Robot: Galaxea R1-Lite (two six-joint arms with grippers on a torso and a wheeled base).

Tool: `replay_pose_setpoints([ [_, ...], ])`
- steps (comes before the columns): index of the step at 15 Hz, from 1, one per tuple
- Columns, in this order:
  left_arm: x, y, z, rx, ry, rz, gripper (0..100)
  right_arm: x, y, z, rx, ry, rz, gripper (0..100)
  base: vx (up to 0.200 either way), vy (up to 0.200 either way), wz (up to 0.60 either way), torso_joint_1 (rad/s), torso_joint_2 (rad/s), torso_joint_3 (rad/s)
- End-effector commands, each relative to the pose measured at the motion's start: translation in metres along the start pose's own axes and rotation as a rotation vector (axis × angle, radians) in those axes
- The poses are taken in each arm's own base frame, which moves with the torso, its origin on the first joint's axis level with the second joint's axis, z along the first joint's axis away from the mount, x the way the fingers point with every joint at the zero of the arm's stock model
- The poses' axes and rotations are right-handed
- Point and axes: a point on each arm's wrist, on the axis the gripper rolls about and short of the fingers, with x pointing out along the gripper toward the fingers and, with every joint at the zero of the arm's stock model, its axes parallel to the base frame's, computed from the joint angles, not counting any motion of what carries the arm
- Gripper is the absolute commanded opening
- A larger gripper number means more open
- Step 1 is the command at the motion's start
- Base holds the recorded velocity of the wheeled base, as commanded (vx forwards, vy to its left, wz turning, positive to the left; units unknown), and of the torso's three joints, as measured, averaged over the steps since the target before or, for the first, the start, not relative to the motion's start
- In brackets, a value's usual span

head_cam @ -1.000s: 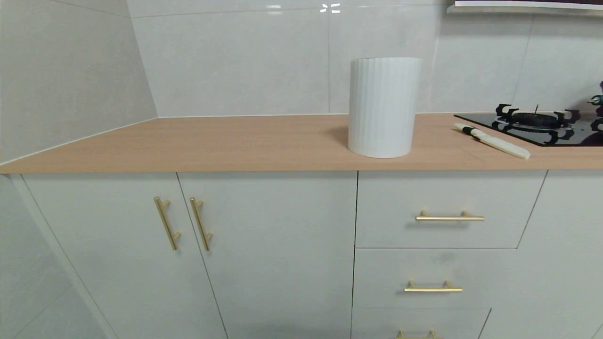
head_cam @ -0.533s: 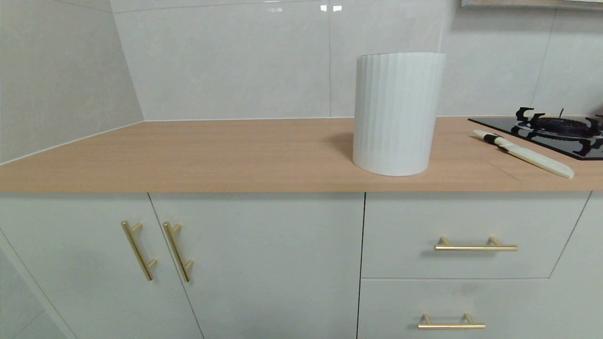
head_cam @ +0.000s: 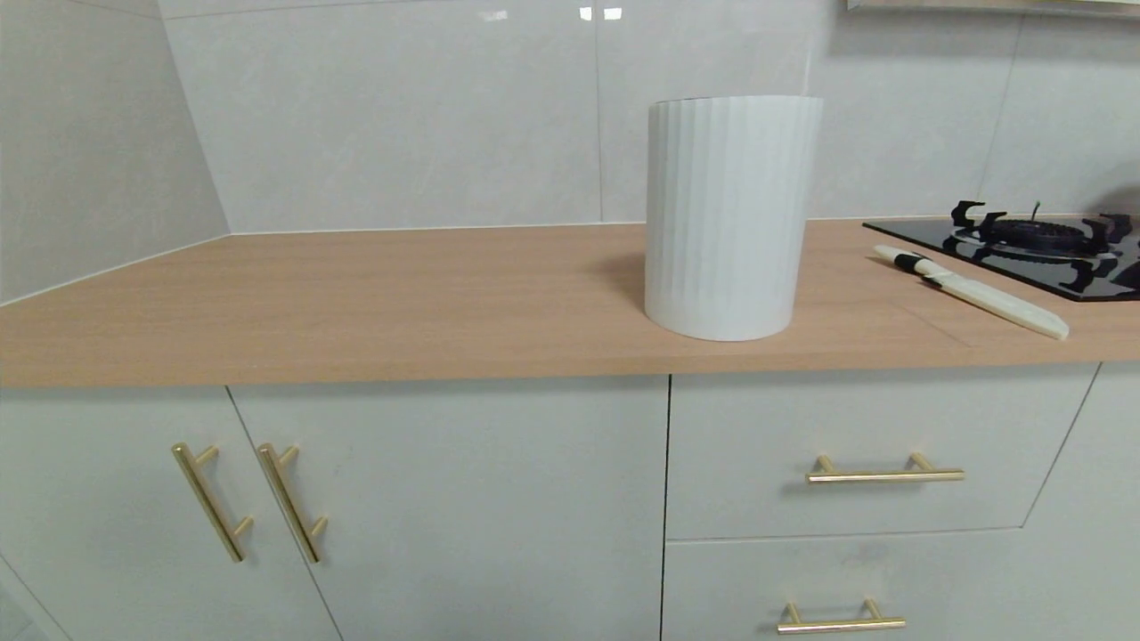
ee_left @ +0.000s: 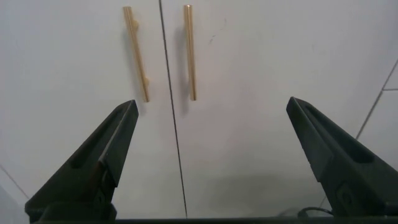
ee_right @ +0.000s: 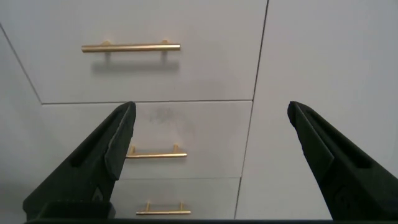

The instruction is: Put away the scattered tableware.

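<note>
Both tools stand released, jaws spread wide and holding nothing. The left tool (ee_left: 211, 104) faces a pair of white cabinet doors (ee_left: 249, 124), with their two upright gold handles (ee_left: 189, 53) on either side of the door seam ahead of it. The right tool (ee_right: 211, 107) faces a stack of white drawers (ee_right: 149, 74), each with a level gold bar pull (ee_right: 130, 46).

In the head view these same fronts sit under the bench (head_cam: 356, 303), a long strip of light wood, with the doors at the robot's left and the drawers at its right. On the bench, above the seam between doors and drawers, stands a ribbed white container (head_cam: 726, 218), upright, tall and round. To its right and apart from it lies the knife (head_cam: 971, 291), flat on the wood. It is pale with a black band near its far end, and it runs slantwise just beside the near edge of the black hob (head_cam: 1078, 285). A dark burner grate (head_cam: 1033, 233) sits on the hob. Behind everything rises the tiled wall (head_cam: 401, 116), pale and glossy, turning a corner at the robot's far left.
</note>
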Motion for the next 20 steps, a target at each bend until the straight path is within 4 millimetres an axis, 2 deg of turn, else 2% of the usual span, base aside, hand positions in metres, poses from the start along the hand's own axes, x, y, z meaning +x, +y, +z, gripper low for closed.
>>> replay_pose_setpoints([
  [1,0.0,0.0,0.0,0.0,0.0,0.0,100,0.0001,0.0,0.0,0.0,0.002,0.001,100,0.0,0.0,0.0,0.0,0.0,0.0],
  [7,0.0,0.0,0.0,0.001,0.0,0.0,100,0.0001,0.0,0.0,0.0,0.002,0.003,100,0.0,0.0,0.0,0.0,0.0,0.0],
  [15,0.0,0.0,0.0,0.001,0.0,0.0,100,0.0001,0.0,0.0,0.0,0.002,0.001,100,0.0,-0.2,0.0,0.003,0.0,0.002],
  [20,0.0,0.0,0.0,0.001,0.0,0.0,100,0.0001,0.0,0.0,0.0,0.002,0.003,100,0.0,0.0,0.0,0.0,0.0,0.0],
])
